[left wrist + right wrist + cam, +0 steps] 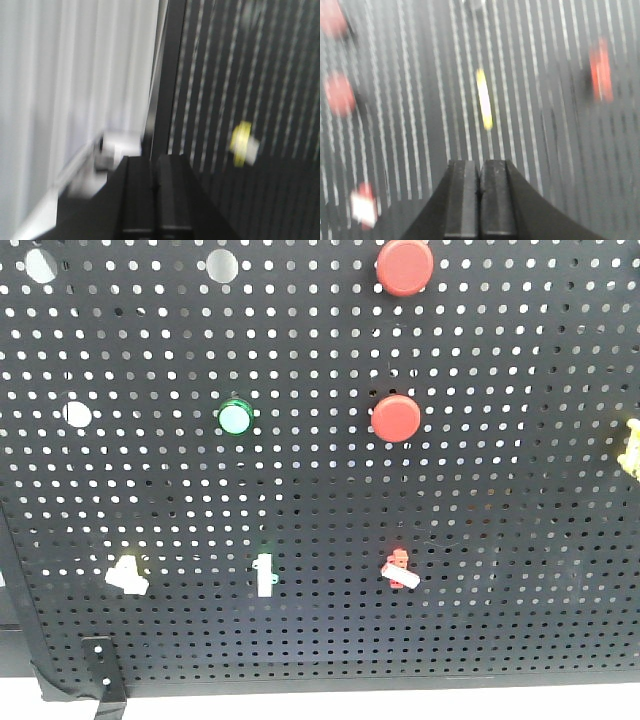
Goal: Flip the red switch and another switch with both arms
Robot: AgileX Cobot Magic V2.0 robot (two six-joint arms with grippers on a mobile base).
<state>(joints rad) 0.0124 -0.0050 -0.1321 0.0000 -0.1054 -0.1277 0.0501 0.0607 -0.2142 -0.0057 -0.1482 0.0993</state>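
Observation:
On the black pegboard [300,490], the red switch [400,570] sits low and right of centre, its white lever pointing down-right. The other switch [127,575], pale yellow with a white lever, sits low on the left. Neither arm shows in the front view. In the blurred left wrist view my left gripper [156,159] is shut and empty, and the yellow switch [243,144] lies up and to its right, apart from it. In the right wrist view my right gripper [480,162] is shut and empty; the red switch [364,205] lies far to its lower left.
Two big red push buttons [404,265] [396,418] and a green round button [235,417] are higher on the board. A green-based toggle [263,575] sits between the two switches. A yellow clip [632,448] is at the right edge; a white curtain [75,75] hangs left of the board.

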